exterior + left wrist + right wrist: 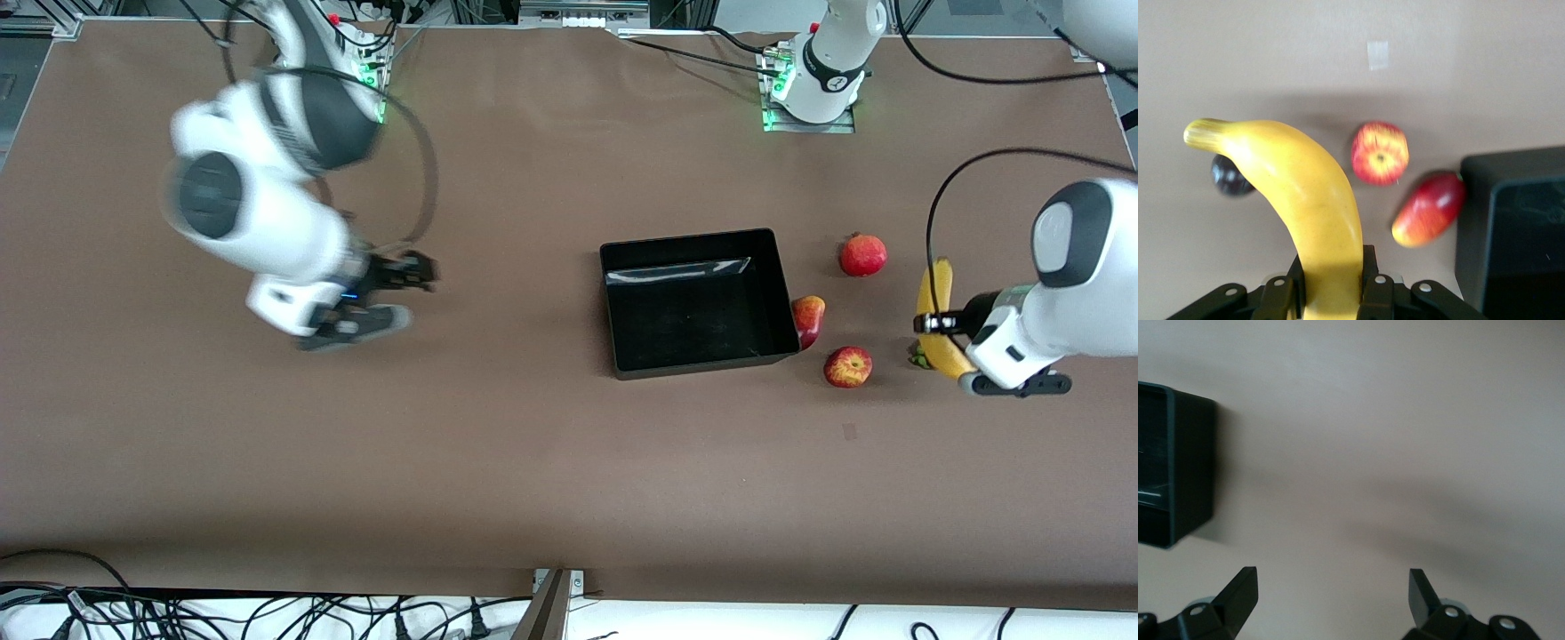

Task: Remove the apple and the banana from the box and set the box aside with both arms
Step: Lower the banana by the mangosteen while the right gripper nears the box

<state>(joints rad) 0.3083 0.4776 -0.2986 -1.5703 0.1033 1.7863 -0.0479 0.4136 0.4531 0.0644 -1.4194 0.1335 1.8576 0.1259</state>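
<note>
Left gripper (933, 322) pinching long curved yellow toy banana (935, 307), raised over the table's left-arm end. Shallow glossy black plastic box (699, 302) resting mid-table; elongated red-yellow fruit (808, 318) touching its wall, round red-yellow apple (847, 366) just beside, red round fruit (862, 255) farther from the front camera. Small dark purple fruit (1228, 179) under the banana. Right gripper (411, 283) spread wide above bare brown tabletop (498, 444), well apart from the box.

Yellow banana (1318, 200), red-yellow apple (1379, 153), glossy black box (698, 307)

no readable text, labels, brands or numbers on anything in view
</note>
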